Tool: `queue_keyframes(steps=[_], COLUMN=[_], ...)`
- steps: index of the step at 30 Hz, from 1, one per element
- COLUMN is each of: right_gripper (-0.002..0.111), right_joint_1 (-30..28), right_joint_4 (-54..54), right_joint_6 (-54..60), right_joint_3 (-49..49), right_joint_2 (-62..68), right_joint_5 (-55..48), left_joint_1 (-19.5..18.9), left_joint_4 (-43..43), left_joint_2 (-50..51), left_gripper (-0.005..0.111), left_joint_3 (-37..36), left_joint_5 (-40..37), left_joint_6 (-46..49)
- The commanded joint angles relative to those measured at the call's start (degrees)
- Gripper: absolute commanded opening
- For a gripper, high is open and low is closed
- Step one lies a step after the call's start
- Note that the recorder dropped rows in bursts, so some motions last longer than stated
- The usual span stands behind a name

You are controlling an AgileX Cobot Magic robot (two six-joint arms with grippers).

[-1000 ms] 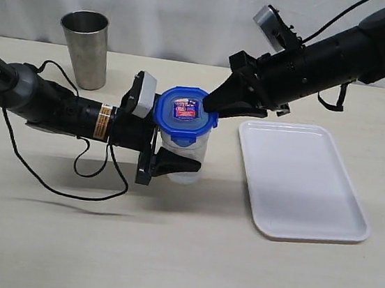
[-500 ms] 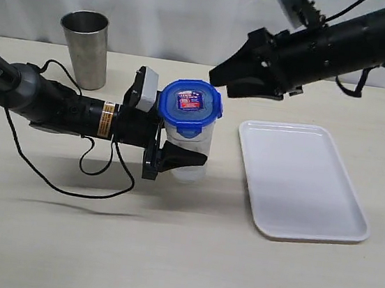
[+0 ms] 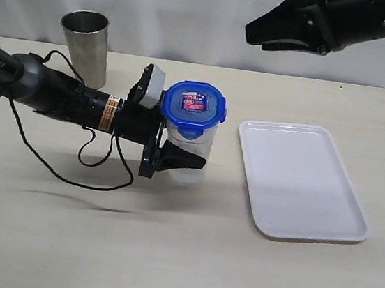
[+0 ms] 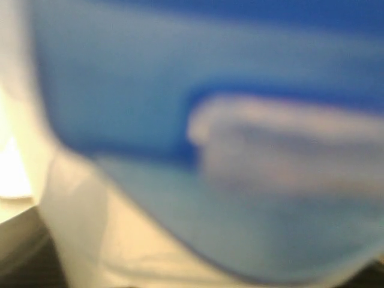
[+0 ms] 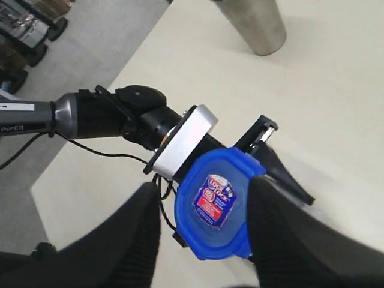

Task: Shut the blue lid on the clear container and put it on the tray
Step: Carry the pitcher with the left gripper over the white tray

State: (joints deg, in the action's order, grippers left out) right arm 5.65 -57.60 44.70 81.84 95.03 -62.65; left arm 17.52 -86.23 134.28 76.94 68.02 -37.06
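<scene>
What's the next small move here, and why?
Probably have the left gripper carry the container sideways to the tray. The lid already sits on the container, the left gripper clamps its side, the right gripper hangs open well above, and the tray lies to its right in the exterior view.

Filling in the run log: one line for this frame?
lid: on container | left gripper: shut on container | right gripper: open, high, clear of lid | tray: bare

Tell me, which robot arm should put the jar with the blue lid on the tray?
Probably left: the left gripper holds the clear container, blue lid on top, beside the tray. The right gripper hangs high above, open and empty.
</scene>
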Motion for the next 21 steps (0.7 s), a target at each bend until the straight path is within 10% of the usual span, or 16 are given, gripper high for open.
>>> queue_keyframes(steps=[1,5,14,21], right_gripper=[0.021,0.004,0.004,0.004], right_joint_1=[-0.27,-2.01,-10.97,-14.46], right_joint_4=[3.11,1.41,-26.42,-30.18], right_joint_6=[5.96,7.39,38.09,48.51], right_joint_3=[-2.16,-11.07,-31.92,-40.01], right_joint_2=[-5.89,-12.38,-22.60,-22.85], right_joint_5=[1.94,16.02,25.13,34.61], left_joint_1=[0.61,1.42,5.72,17.80], left_joint_4=[-3.90,-10.42,-13.72,-13.72], left_joint_2=[-0.60,-0.60,-0.60,-0.60], left_gripper=[0.000,0.000,0.000,0.000], left_joint_3=[4.84,9.08,19.41,23.97], left_joint_5=[1.95,1.95,-1.73,-44.44], left_joint_6=[-6.75,-12.98,-27.59,-14.21])
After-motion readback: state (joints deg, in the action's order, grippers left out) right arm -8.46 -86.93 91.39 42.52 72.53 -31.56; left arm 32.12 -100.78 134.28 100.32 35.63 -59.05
